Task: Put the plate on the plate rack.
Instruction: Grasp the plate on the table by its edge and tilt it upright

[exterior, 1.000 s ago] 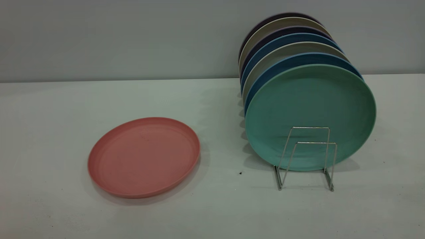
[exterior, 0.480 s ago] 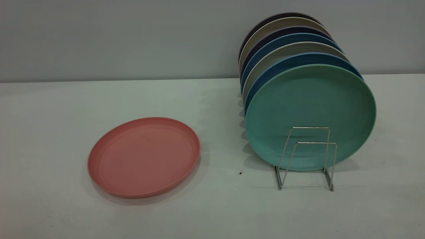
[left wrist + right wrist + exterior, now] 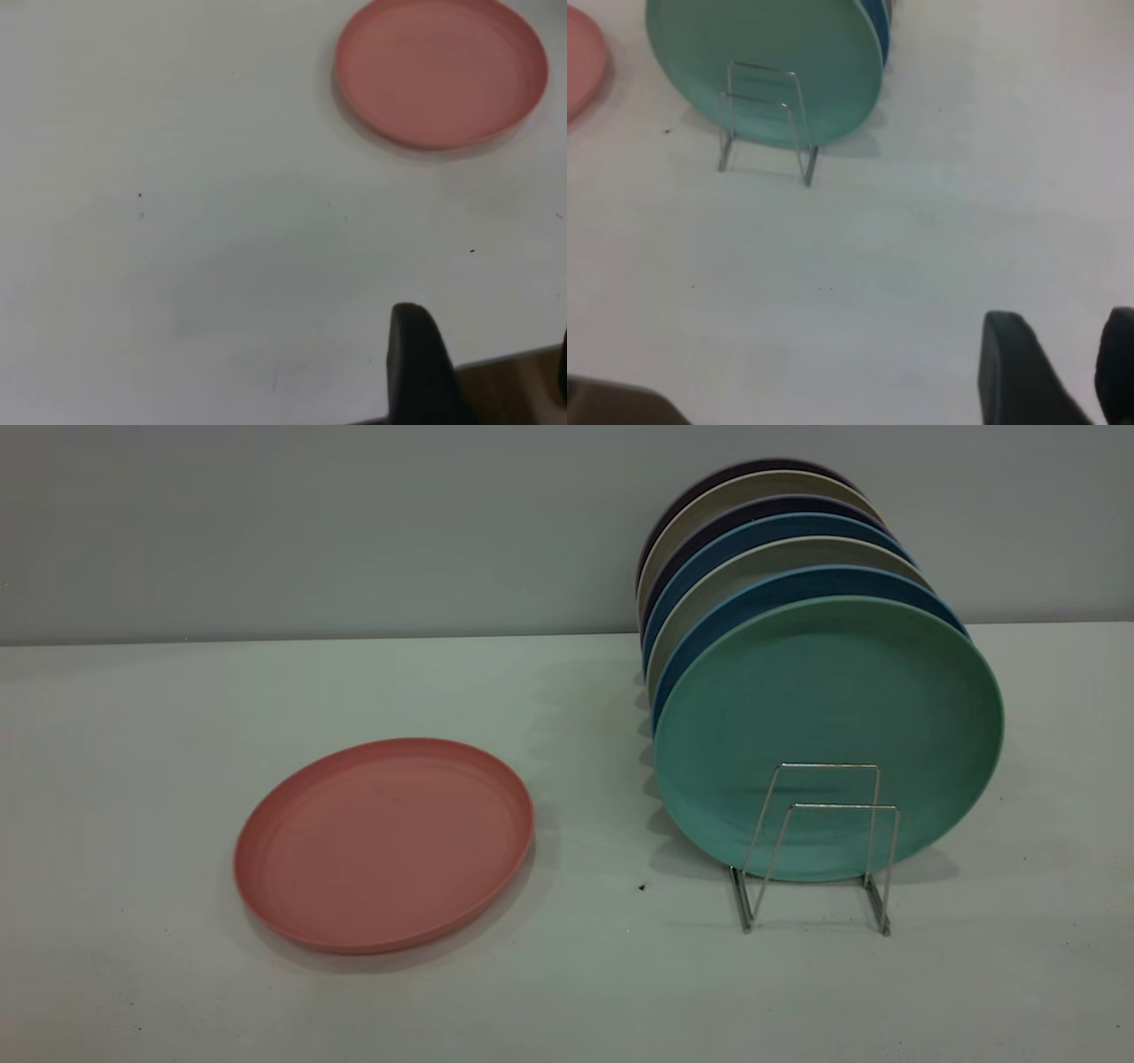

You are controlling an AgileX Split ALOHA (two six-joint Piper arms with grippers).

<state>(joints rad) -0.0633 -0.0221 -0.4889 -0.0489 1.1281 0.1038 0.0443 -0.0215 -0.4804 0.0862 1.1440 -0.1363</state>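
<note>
First, we approach the plate [image 3: 384,843] lying at nine o'clock of the plate rack [image 3: 819,850]; our left hand [image 3: 483,363] and right hand [image 3: 1059,367] both gape, empty.

I can read no writing, label, brand, number or sign in any of my views.
</note>
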